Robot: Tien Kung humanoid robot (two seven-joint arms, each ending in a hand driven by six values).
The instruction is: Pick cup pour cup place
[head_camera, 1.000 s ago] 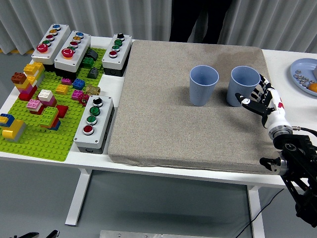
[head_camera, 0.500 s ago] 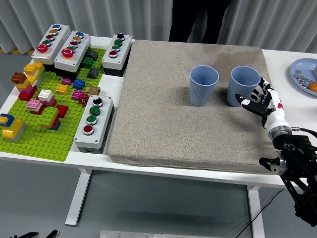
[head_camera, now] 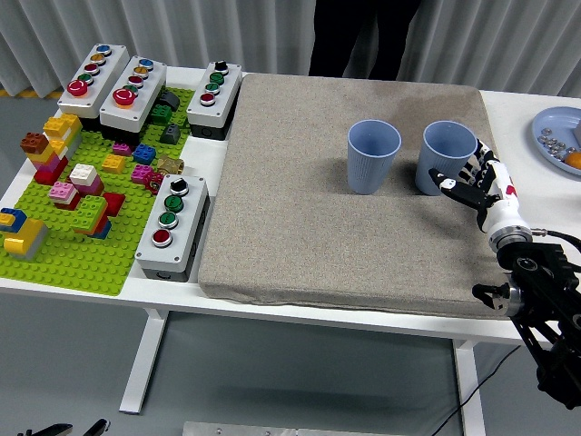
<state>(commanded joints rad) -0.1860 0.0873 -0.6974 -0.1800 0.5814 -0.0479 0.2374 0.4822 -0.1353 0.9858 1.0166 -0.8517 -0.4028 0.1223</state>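
Two blue-grey cups stand upright on the grey mat [head_camera: 300, 209]: the left cup [head_camera: 373, 156] near the middle and the right cup [head_camera: 447, 156] beside it. My right hand [head_camera: 474, 178] reaches in from the lower right, its fingers spread and curved just at the right cup's near right side, holding nothing. Whether the fingertips touch the cup wall I cannot tell. The left arm is out of view except for its fingertips at the bottom left edge.
A green brick baseplate [head_camera: 64, 259] with several coloured bricks lies at the left, with grey button boxes [head_camera: 172, 225] around it. A blue plate [head_camera: 556, 123] with small items sits at the far right. A person in dark clothing [head_camera: 363, 36] stands behind the table.
My right hand has shifted very slightly toward the right cup; the cups have not moved.
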